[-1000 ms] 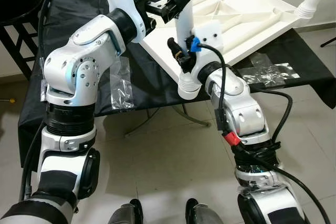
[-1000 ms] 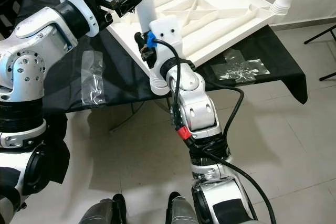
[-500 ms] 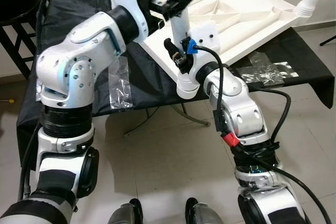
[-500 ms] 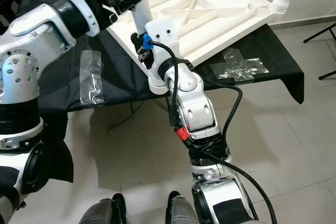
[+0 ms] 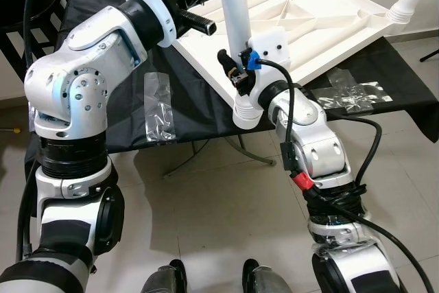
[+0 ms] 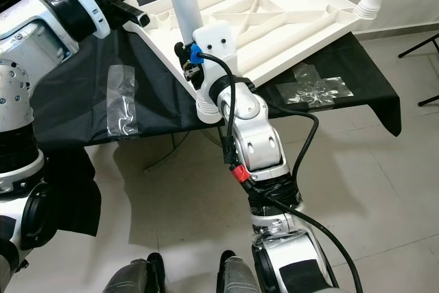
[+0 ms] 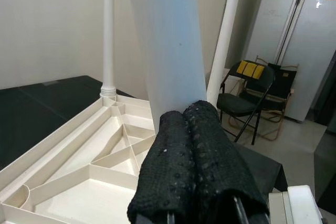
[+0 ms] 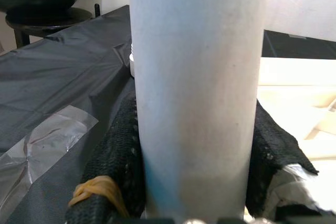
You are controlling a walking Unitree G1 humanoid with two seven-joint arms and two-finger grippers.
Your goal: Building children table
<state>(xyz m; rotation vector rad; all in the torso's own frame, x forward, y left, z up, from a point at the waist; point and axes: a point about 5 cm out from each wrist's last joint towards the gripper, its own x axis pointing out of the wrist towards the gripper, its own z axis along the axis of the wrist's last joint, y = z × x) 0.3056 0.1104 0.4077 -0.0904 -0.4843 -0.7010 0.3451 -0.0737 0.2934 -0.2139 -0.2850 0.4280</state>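
Left hand [image 7: 197, 166] higher along leg [image 5: 235, 5]

Both head views were evenly and brightly lit by diffuse indoor light, and both were sharp, without motion blur. The robot cast a soft, broad shadow on the tiled floor [image 5: 206, 217] beneath the bench [image 5: 199, 111]. Weak glare showed on the clear plastic bags [image 5: 159, 104] and on the silver arm shells. The black cloth [image 6: 75, 111] rendered dark, with little detail. In the right wrist view the white leg [image 8: 197, 93] stood very close and slightly soft. In the left wrist view the near fingertips [image 7: 197, 166] were mildly out of focus, while the background stayed clear.
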